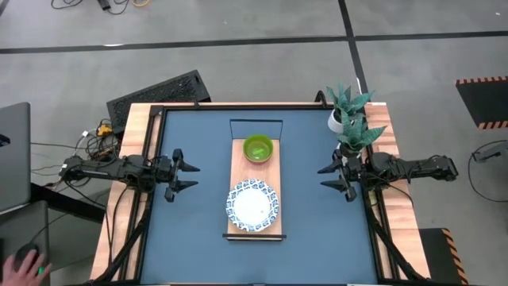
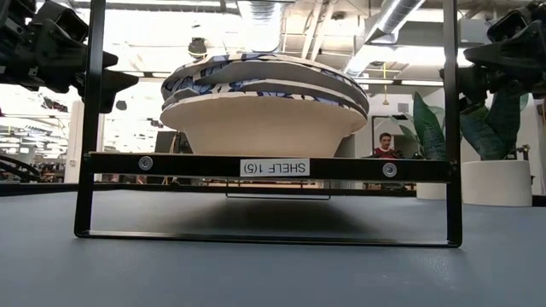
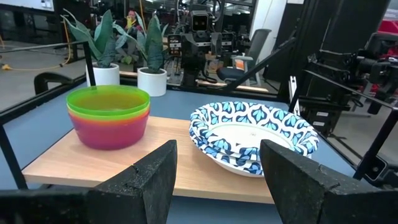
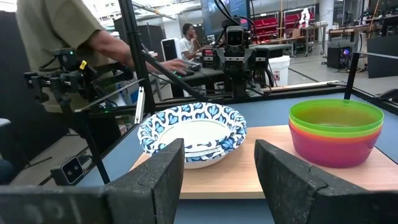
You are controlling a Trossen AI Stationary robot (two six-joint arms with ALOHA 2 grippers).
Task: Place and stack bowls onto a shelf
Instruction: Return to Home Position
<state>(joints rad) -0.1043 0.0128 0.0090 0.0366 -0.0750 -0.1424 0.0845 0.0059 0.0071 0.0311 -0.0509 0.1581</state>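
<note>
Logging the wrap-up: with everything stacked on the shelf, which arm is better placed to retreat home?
Left, marginally. The left gripper and right gripper are both open, empty and clear of the shelf, but the plant stands close beside the right arm, so that side looks more crowded.

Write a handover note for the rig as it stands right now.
Left gripper: open, empty, left of the shelf, clear of it.
Right gripper: open, empty, right of it, also clear.
Coloured bowls: one stack, green on top, on the shelf's far end.
Patterned dishes: stacked on its near end.
Done: no bowl or dish shows off the shelf.
Left: likely only parking the grippers.
</note>
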